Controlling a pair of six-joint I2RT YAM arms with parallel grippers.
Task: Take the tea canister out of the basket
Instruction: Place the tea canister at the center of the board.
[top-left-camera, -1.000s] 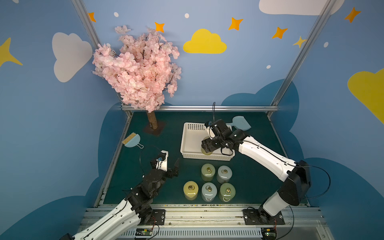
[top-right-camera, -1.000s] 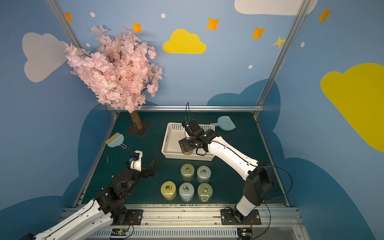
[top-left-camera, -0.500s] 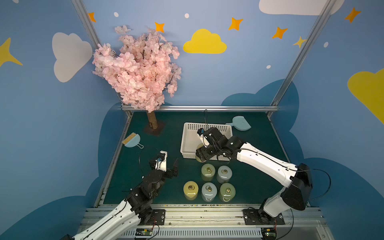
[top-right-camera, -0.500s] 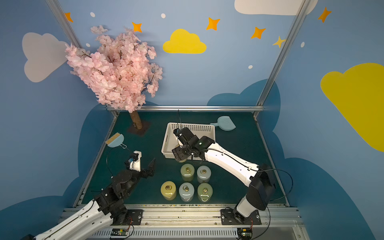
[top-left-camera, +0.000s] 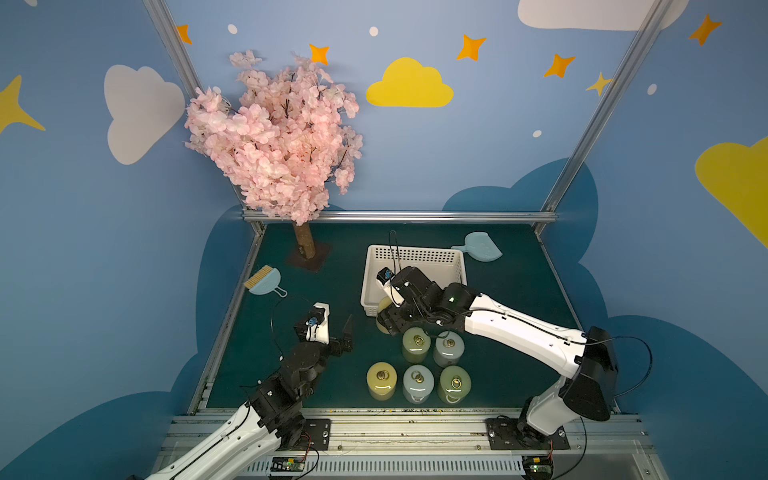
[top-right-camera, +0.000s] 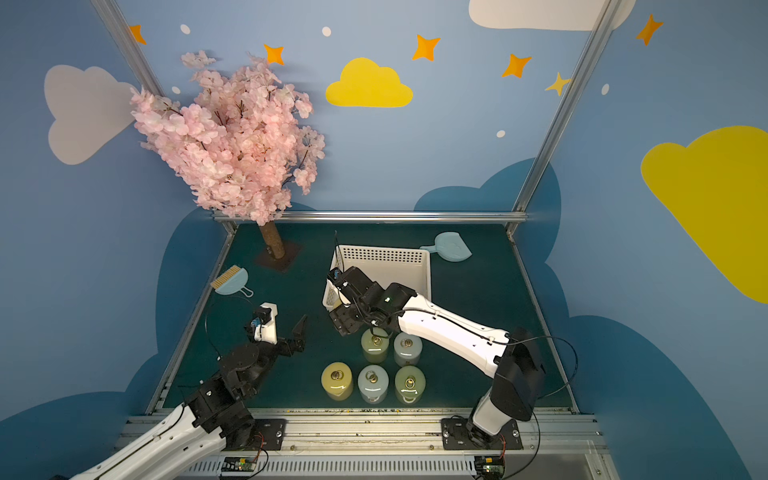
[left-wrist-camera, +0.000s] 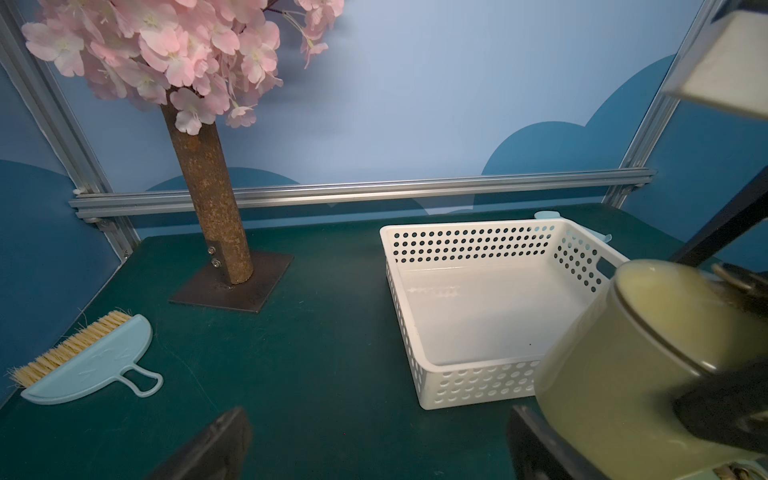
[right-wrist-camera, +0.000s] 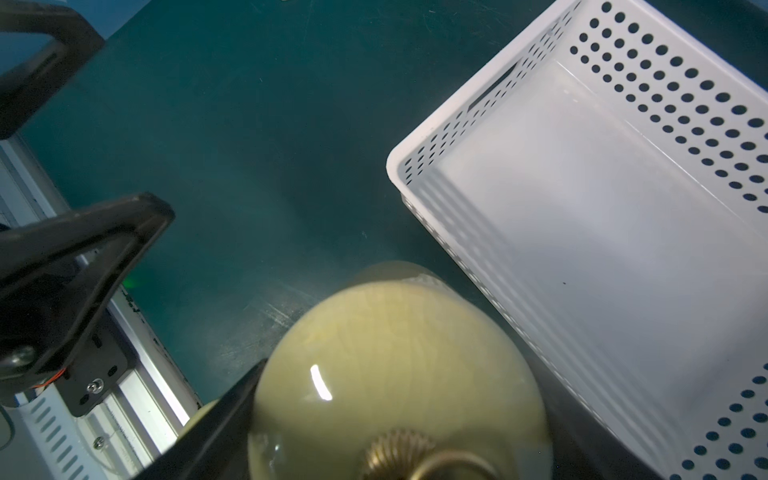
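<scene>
The canister (right-wrist-camera: 395, 365) in my black fingers (right-wrist-camera: 216, 424) is pale yellow-green with a brass-coloured knob, and the basket (left-wrist-camera: 469, 245) is white, dotted with rows of round holes. The mat (left-wrist-camera: 316, 332) is dark green; the tree (top-left-camera: 274, 137) is pink with a brown trunk, the brush (left-wrist-camera: 95, 365) light blue with tan bristles.

Yellowish tea canister (right-wrist-camera: 395, 353), tilted, beside white basket (right-wrist-camera: 436, 137)

White links (top-left-camera: 519, 328), black joints (top-left-camera: 590, 386), black left hand (top-left-camera: 335, 329), looping cables (top-left-camera: 651, 363).
</scene>
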